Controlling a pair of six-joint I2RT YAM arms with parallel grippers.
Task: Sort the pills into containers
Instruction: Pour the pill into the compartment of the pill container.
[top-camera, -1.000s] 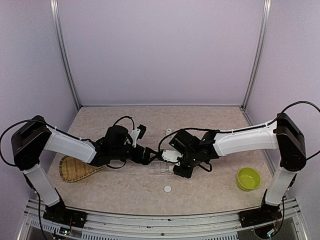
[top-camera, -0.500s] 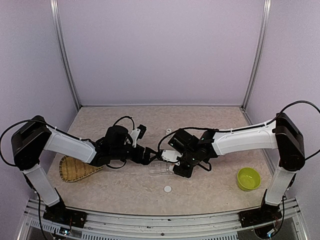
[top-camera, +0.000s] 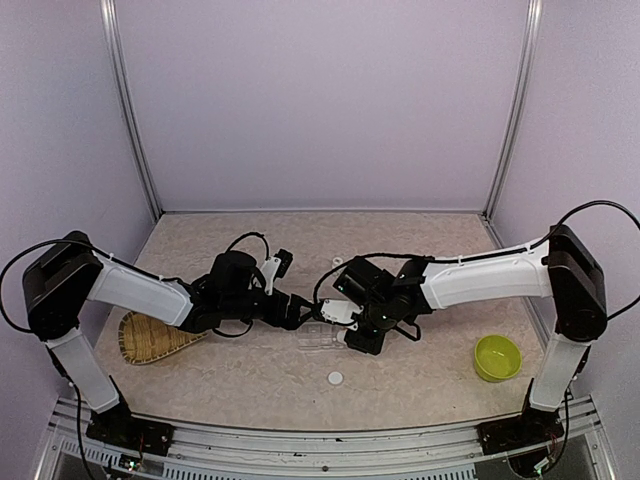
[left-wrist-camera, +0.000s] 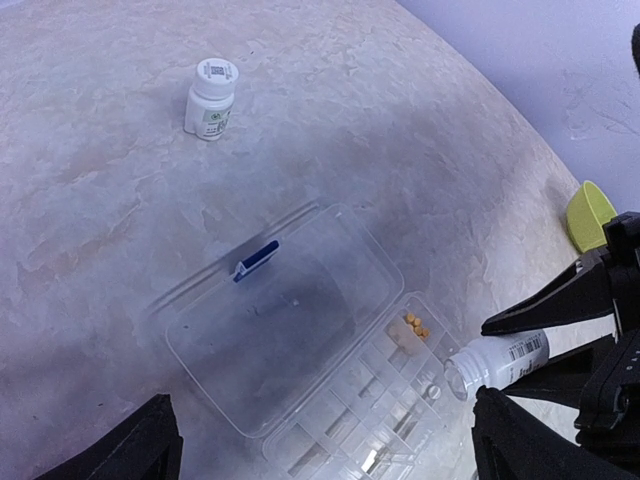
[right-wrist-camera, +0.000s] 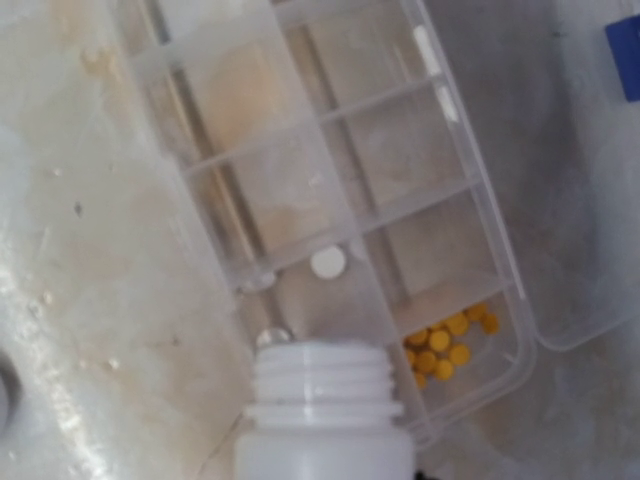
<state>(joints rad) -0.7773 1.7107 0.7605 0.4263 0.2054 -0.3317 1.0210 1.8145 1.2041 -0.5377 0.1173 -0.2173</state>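
Pills (right-wrist-camera: 445, 350), tiny and yellow, lie in a corner slot of the clear box (right-wrist-camera: 300, 130). They look light and rolly, so pour, don't pinch. Right gripper (top-camera: 343, 322) squeezes the open white bottle (right-wrist-camera: 328, 420) at the box's edge. Left gripper (top-camera: 303, 311) is spread wide, holding nothing.

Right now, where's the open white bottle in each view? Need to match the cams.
Top external: open white bottle at centre, between the two arm tips, at the right end of the clear compartment box.
Left wrist: lower right, mouth toward the box.
Right wrist: bottom centre, threaded neck up.
Shared landmark: the box; its orange pills show only in the wrist views.
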